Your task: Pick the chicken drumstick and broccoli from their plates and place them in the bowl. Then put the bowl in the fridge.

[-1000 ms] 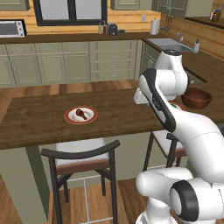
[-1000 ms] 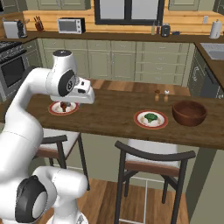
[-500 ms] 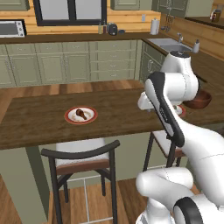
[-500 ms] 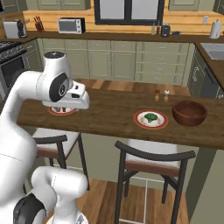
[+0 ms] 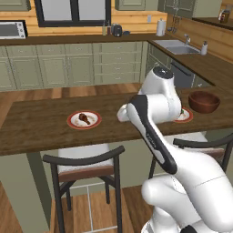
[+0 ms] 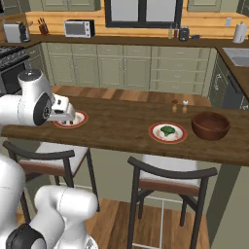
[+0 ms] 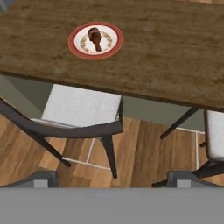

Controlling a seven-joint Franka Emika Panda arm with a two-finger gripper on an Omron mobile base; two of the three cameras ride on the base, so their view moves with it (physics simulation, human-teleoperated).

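Observation:
The chicken drumstick (image 7: 95, 38) lies on a red-rimmed white plate (image 7: 111, 47) on the wooden island counter; the same plate (image 5: 93, 123) sits left of my arm. The broccoli (image 6: 167, 130) rests on the other plate (image 6: 179, 137), and the dark wooden bowl (image 6: 210, 125) stands just right of it. My gripper (image 7: 113, 180) is open, its tips (image 7: 40, 178) wide apart with nothing between them. It hovers over the counter's near edge and a chair, short of the drumstick plate. My hand (image 6: 62, 109) hangs short of that plate. The fridge is out of view.
Two dark chairs with pale seats (image 6: 168, 181) (image 5: 84, 166) stand against the island's near side. Two small shakers (image 6: 179, 105) sit behind the broccoli plate. A range (image 6: 7, 63) is at far left, a sink (image 5: 178, 46) on the back-right counter.
The gripper's jaws have opened wide. My hand has swung down and toward the near edge of the island short of the drumstick plate. Plates, food and bowl have not moved.

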